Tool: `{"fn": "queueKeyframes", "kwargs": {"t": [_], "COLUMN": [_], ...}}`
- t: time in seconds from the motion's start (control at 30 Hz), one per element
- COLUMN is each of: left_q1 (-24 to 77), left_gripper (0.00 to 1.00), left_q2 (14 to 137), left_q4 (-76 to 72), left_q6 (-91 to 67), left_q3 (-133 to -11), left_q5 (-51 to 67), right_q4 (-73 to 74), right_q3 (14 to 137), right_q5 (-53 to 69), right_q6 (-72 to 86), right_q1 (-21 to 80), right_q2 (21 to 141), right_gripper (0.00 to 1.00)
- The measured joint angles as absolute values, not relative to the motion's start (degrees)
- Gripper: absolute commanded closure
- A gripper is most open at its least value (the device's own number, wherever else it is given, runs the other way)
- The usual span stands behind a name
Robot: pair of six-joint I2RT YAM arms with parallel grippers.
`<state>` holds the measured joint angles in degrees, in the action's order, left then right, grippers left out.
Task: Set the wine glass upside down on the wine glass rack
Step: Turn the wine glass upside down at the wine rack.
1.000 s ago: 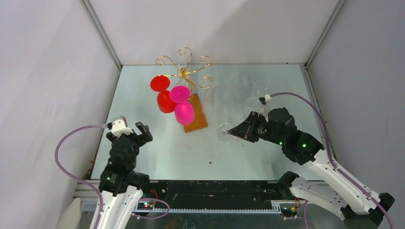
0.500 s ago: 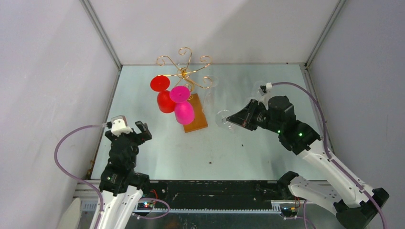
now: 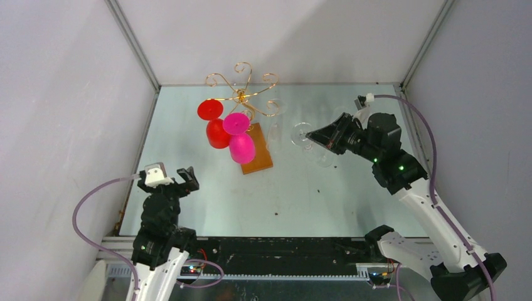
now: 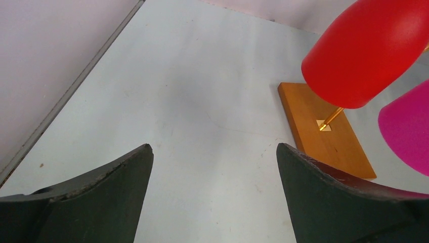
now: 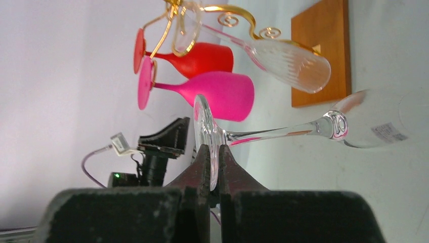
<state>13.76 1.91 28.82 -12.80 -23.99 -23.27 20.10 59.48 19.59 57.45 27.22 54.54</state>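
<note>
The gold wire rack stands on a brown wooden base at the back middle; it also shows in the right wrist view. My right gripper is shut on the foot disc of a clear wine glass. It holds the glass off the table to the right of the rack, bowl pointing away and down. In the top view the glass's foot sits near a scroll arm. My left gripper is open and empty, low at the near left, as the left wrist view shows.
A red glass, a pink glass and a clear ribbed glass hang upside down on the rack. White walls enclose the table on three sides. The left wrist view shows the red bowl above the base.
My right gripper has carried the clear glass up and toward the back, closer to the rack's right side. My left arm has stayed almost still.
</note>
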Motion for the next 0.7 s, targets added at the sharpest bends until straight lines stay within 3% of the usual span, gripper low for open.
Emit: {"fn": "queueKeyframes", "kwargs": {"t": [0.7], "left_q1": [13.76], "left_gripper": [0.00], "left_q2": [0.43], "left_q4": [29.95], "left_q6": [-12.64], "left_q3": [-22.06], "left_q5": [-25.80], "right_q4": [6.20], "right_q3": [62.48], "right_q5": [24.34], "right_q6": [66.13], "right_q1": [18.04], "right_q2": [63.29], "right_gripper": [1.00]}}
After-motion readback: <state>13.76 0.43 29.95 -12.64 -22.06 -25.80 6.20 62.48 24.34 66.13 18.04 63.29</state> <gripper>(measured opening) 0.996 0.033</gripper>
